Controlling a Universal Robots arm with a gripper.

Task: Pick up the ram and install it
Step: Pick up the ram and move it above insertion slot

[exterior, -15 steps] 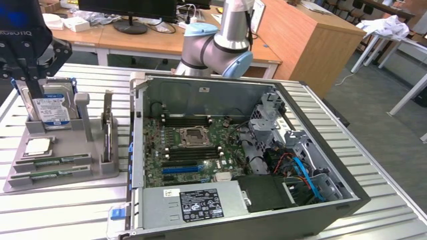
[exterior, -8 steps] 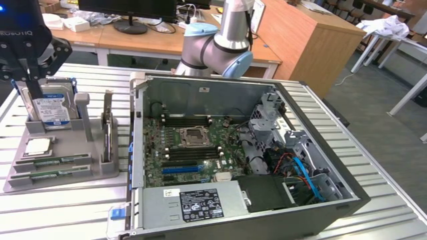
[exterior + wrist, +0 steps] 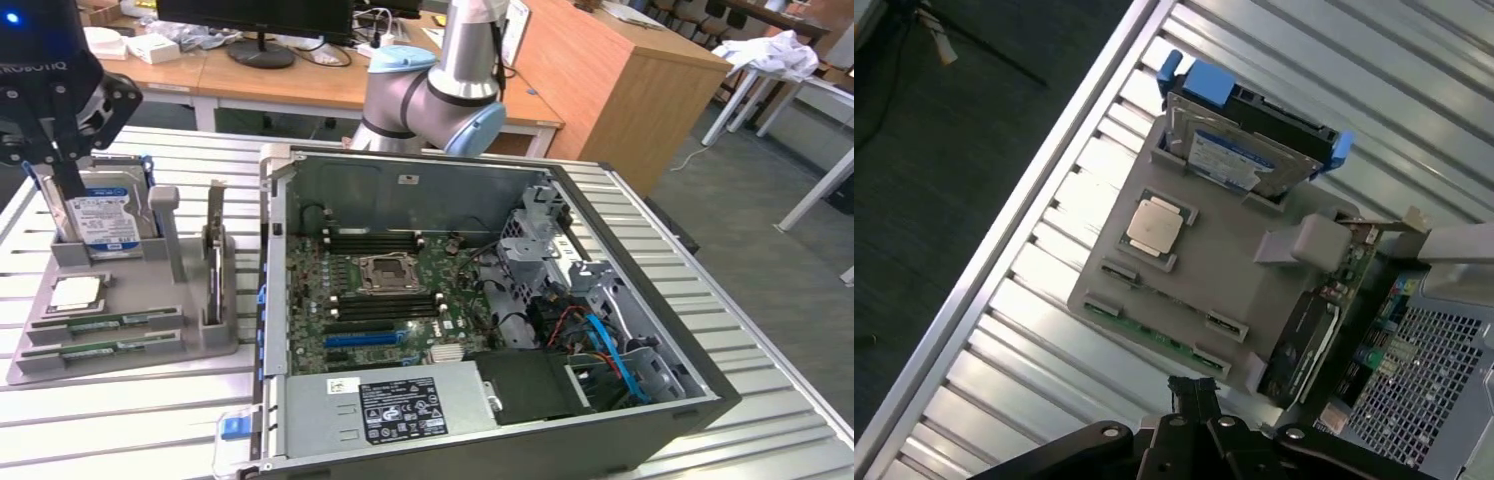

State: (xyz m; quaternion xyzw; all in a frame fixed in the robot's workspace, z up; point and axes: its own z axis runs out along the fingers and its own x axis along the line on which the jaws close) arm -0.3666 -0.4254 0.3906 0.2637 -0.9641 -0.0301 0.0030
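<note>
On the grey holder [image 3: 200, 335], in the two slots along the edge farthest from the hard drive [image 3: 107, 218], the ram [image 3: 104, 322] sits seated edgewise, with a second green stick [image 3: 96, 351] parallel just beside it. Only narrow green strips of both show; labels and chips cannot be read. From the wrist view the ram [image 3: 1154, 335] shows as a thin green line along the holder [image 3: 1244, 275], and whether the neighbouring slot is filled cannot be told there. Neither stick is touched. Between the sticks and the hard drive [image 3: 1239, 150] lies the square silver CPU chip [image 3: 76, 292] [image 3: 1154, 225] in its recess. A dark card [image 3: 214, 265] stands upright on the holder's side nearest the open computer case [image 3: 667, 300]; its detail is hard to make out. Above the holder, over the ram end, hangs the gripper [image 3: 56, 165] [image 3: 1194, 388], pointing downward, its fingers clenched together with nothing between them. Its upper body is cut off by the picture edge in the exterior view, and it hides part of the drive behind it. Apart from the holder, beyond the case, the arm's silver and blue joint [image 3: 434, 90] rises upright; the link joining it to the gripper is out of frame. Holder and case rest on a slatted metal table [image 3: 134, 425].
</note>
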